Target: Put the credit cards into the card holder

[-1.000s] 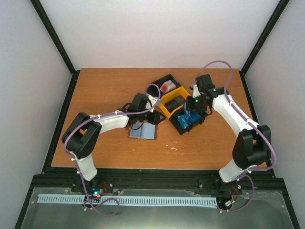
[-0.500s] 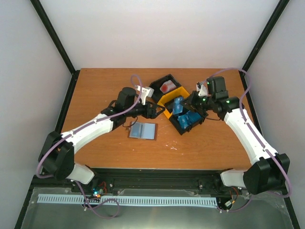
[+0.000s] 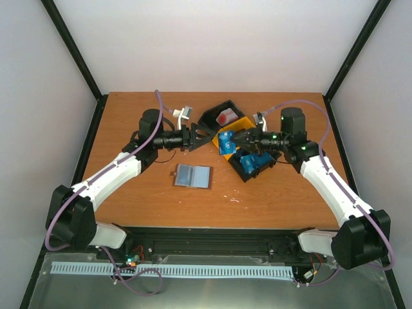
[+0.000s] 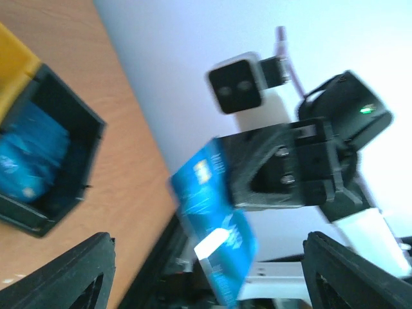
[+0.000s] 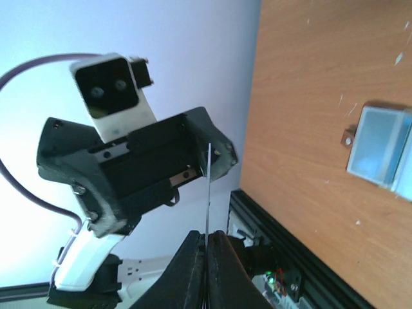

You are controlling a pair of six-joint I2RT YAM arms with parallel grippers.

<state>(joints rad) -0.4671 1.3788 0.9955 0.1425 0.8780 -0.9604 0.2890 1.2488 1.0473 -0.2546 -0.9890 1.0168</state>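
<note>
No word, brand or number can be read in any of the views. The blue card [image 4: 215, 225] in front of the left wrist camera has a small pale mark near its upper corner, some faint lines and a white patch lower down. All of this is blurred, and no letter or digit can be made out. The blue cards [image 4: 29, 161] lying in the black part of the tray [image 4: 93, 154] also show pale marks, too blurred to read.
</note>
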